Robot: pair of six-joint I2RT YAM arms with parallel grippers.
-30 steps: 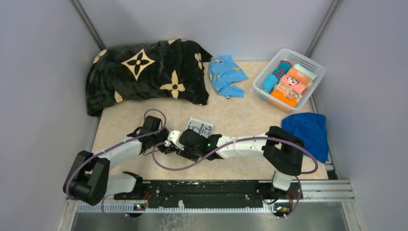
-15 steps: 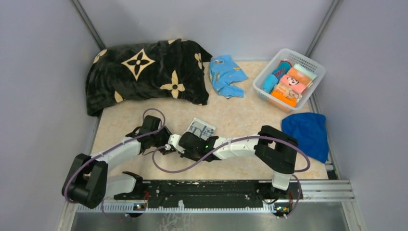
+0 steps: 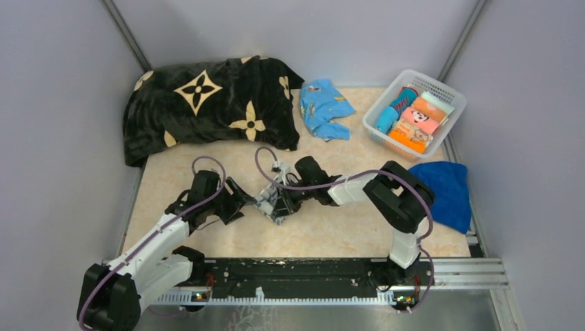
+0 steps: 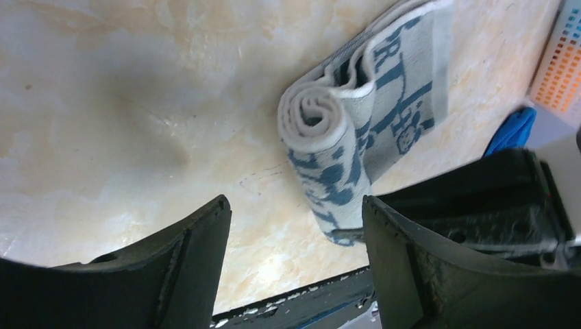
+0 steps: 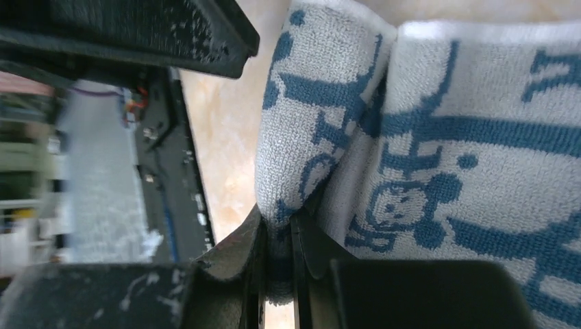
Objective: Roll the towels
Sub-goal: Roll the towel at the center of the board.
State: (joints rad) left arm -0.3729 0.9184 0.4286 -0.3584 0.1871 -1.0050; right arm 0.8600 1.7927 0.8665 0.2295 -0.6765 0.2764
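Observation:
The white towel with dark-blue print [image 3: 270,201] lies partly rolled at the table's middle. Its spiral end [image 4: 322,123] faces the left wrist camera and a loose flap trails behind. My right gripper [image 3: 281,204] is shut on a fold of it [image 5: 277,240], with the printed terry [image 5: 438,137] filling that view. My left gripper [image 3: 240,201] stands open [image 4: 294,226] just left of the roll, with nothing between its fingers [image 4: 199,260]. The small turquoise towel [image 3: 324,107] lies crumpled at the back. The royal-blue towel [image 3: 448,193] sits in a heap at the right edge.
A black blanket with cream flowers [image 3: 207,103] is piled at the back left. A white basket [image 3: 445,93] holding rolled cloths stands at the back right. The black rail [image 3: 296,269] runs along the near edge. Both arms' cables loop over the table's middle.
The left gripper opened, let go of the printed towel and rose a little. The right gripper turned in place and shut on the towel, now more rolled.

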